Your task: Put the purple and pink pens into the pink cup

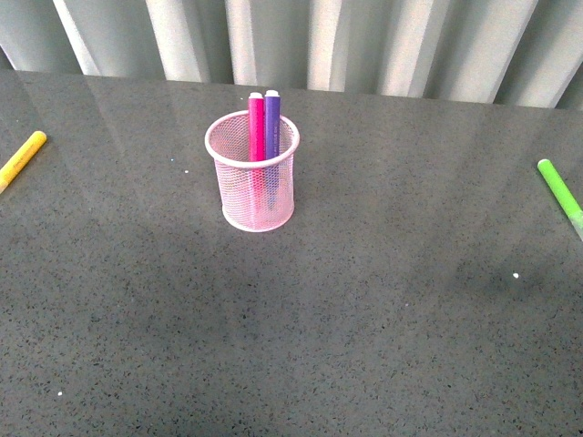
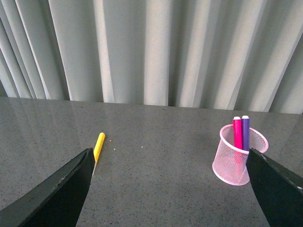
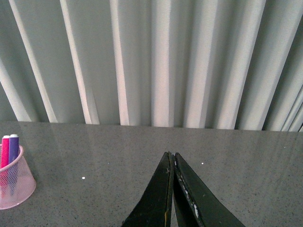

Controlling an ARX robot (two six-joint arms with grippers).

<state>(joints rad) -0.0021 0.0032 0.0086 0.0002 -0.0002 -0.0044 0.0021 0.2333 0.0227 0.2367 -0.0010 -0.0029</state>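
The pink cup (image 1: 253, 182) stands upright on the grey table, back of centre. Inside it the pink pen (image 1: 256, 126) and the purple pen (image 1: 272, 123) stand side by side, leaning on the far rim, caps above it. Neither arm shows in the front view. In the left wrist view the cup (image 2: 236, 161) with the pink pen (image 2: 237, 132) and purple pen (image 2: 245, 131) sits beside one finger; my left gripper (image 2: 168, 153) is open and empty. My right gripper (image 3: 171, 155) is shut on nothing, well apart from the cup (image 3: 15, 182).
A yellow marker (image 1: 22, 158) lies at the table's left edge, also in the left wrist view as the yellow marker (image 2: 98, 146). A lime green marker (image 1: 559, 194) lies at the right edge. Pale pleated curtains (image 1: 310, 41) hang behind the table's far edge.
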